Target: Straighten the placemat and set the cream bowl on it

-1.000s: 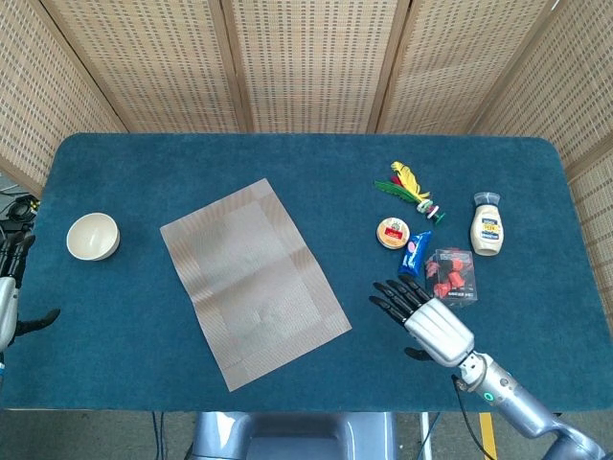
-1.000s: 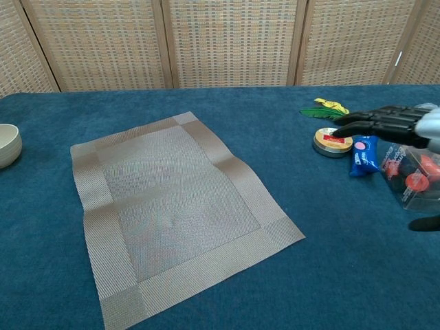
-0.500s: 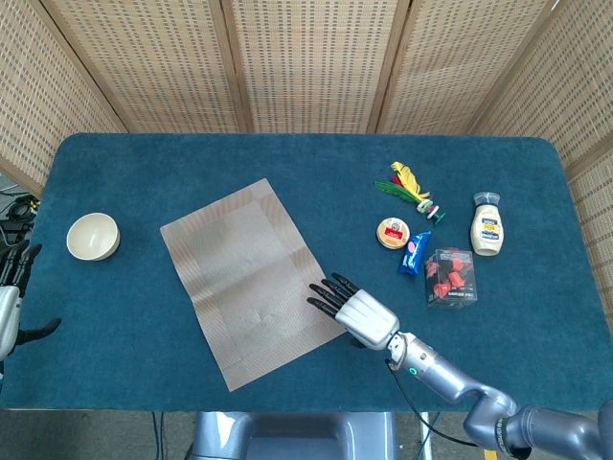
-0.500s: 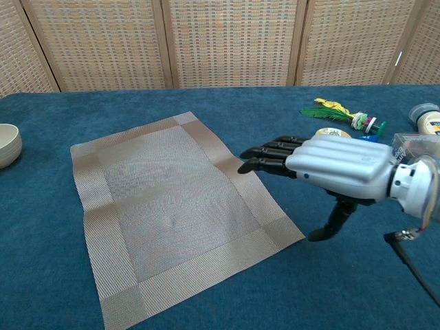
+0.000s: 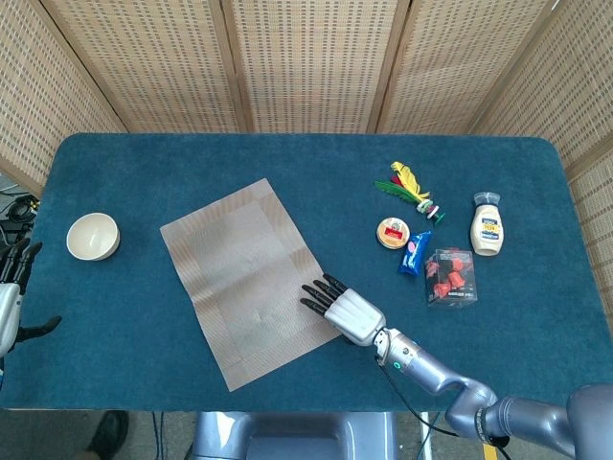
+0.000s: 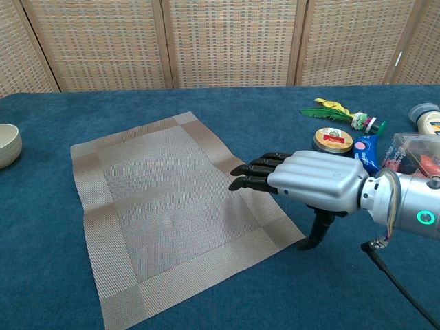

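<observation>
**Q:** Head view: where do your two hands sit with respect to the placemat [image 5: 253, 280]?

**A:** Your right hand [image 5: 342, 309] lies palm down over the mat's right edge, near its lower right corner, with the dark fingers [image 5: 316, 293] stretched flat and slightly apart, holding nothing. In the chest view the same hand [image 6: 313, 181] reaches across the mat's [image 6: 165, 206] border, its thumb pointing down toward the blue table [image 6: 206, 103] just off the mat's edge. Whether the fingertips press the weave or float just above it cannot be told. Your left hand [image 5: 10, 297] shows only at the frame's edge, well apart from the mat on its left; fingers point up and the thumb juts sideways, with nothing in its grasp.

**Q:** And the task's things?

**A:** The mat lies skewed, its long sides tilted against the table edge. The cream bowl [image 5: 93, 236] stands upright on the cloth, well to the left of the mat, apart from both hands.

**Q:** What lies right of the mat?

**A:** A cluster: a feather toy [image 5: 410, 186], a round tin [image 5: 392, 232], a blue packet [image 5: 414, 253], a clear box of red pieces [image 5: 450, 277] and a squeeze bottle [image 5: 488, 225].
</observation>
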`<state>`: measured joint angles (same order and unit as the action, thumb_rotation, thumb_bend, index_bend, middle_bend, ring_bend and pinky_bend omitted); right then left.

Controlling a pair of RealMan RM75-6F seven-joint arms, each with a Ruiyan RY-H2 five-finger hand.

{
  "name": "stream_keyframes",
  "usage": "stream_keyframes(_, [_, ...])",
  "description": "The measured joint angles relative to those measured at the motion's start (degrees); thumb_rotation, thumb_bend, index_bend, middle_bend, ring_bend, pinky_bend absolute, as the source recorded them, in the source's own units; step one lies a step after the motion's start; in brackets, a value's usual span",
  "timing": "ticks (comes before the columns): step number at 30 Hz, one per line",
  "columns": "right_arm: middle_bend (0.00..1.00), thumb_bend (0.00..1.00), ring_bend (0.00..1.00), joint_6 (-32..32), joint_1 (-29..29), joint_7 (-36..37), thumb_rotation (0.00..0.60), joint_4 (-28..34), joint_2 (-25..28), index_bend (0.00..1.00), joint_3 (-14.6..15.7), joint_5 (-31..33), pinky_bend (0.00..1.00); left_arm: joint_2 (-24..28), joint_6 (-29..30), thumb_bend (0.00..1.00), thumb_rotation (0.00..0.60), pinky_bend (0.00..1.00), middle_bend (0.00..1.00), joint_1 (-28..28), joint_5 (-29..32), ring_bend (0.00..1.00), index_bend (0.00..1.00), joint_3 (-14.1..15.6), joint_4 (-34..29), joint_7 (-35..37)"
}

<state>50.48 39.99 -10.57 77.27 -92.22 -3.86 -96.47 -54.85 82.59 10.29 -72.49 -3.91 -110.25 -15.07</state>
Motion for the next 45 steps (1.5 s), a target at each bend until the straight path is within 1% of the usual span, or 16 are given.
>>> stream_keyframes(3, [0.0,0.0,0.0,0.42,0.11,-0.24,0.6,-0.1,-0.04,0.13,0.7,-0.08,0.0,0.03,-0.03,0.0,0.6,0.0,0.0,-0.11,-0.16,0.0,0.0,-0.05,-0.09,0.04])
stream_keyframes(13, [0.0,0.0,0.0,1.36,0.55,-0.07,0.6,-4.36,-2.59,0.13,2.18,0.92,0.0,-0.13,0.23,0.0,0.6,0.0,0.0,-0.54,-0.66,0.0,0.0,-0.42,0.21,0.45])
stream_keyframes(24, [0.0,0.0,0.0,1.62,1.86,-0.69,0.6,-6.8,-5.5,0.14,1.78,2.21,0.0,-0.28,-0.19,0.0,0.6,0.0,0.0,-0.54,-0.34,0.0,0.0,-1.06,0.84,1.0])
stream_keyframes(26, [0.0,0.04,0.0,1.96,2.07,-0.58,0.6,-7.37,-6.02,0.14,1.64,2.36,0.0,-0.28,-0.29,0.0,0.6,0.0,0.0,-0.53,-0.43,0.0,0.0,-1.11,0.91,1.12])
stream_keyframes(29, [0.0,0.17,0.0,3.03,2.17,-0.79,0.6,-8.38,-6.81,0.15,1.51,2.21,0.0,-0.34,-0.71,0.0,0.6,0.0,0.0,-0.41,-0.32,0.0,0.0,-1.18,1.16,1.21])
stream_keyframes(31, [0.0,0.28,0.0,3.73,2.27,-0.78,0.6,-9.0,-7.37,0.15,1.59,2.01,0.0,-0.36,-0.88,0.0,0.6,0.0,0.0,-0.35,-0.26,0.0,0.0,-1.25,1.26,1.3])
stream_keyframes(34, [0.0,0.38,0.0,4.41,2.36,-0.28,0.6,-9.06,-7.56,0.16,1.62,1.85,0.0,-0.37,-0.86,0.0,0.6,0.0,0.0,-0.38,-0.52,0.0,0.0,-1.27,1.3,1.4])
stream_keyframes(37, [0.0,0.46,0.0,5.15,2.54,0.67,0.6,-8.96,-7.43,0.16,1.75,1.69,0.0,-0.36,-1.0,0.0,0.6,0.0,0.0,-0.41,-0.72,0.0,0.0,-1.24,1.37,1.49])
stream_keyframes(39, [0.0,0.48,0.0,5.2,2.64,0.95,0.6,-8.9,-7.25,0.16,1.9,1.71,0.0,-0.31,-1.09,0.0,0.6,0.0,0.0,-0.42,-0.87,0.0,0.0,-1.22,1.36,1.62])
stream_keyframes(43, [0.0,0.5,0.0,5.07,2.89,1.27,0.6,-8.7,-6.75,0.17,2.33,1.74,0.0,-0.24,-1.15,0.0,0.6,0.0,0.0,-0.47,-1.02,0.0,0.0,-1.23,1.35,1.7])
stream_keyframes(45, [0.0,0.51,0.0,4.73,2.99,1.2,0.6,-8.69,-6.58,0.19,2.51,1.87,0.0,-0.18,-1.22,0.0,0.6,0.0,0.0,-0.49,-1.1,0.0,0.0,-1.22,1.33,1.74])
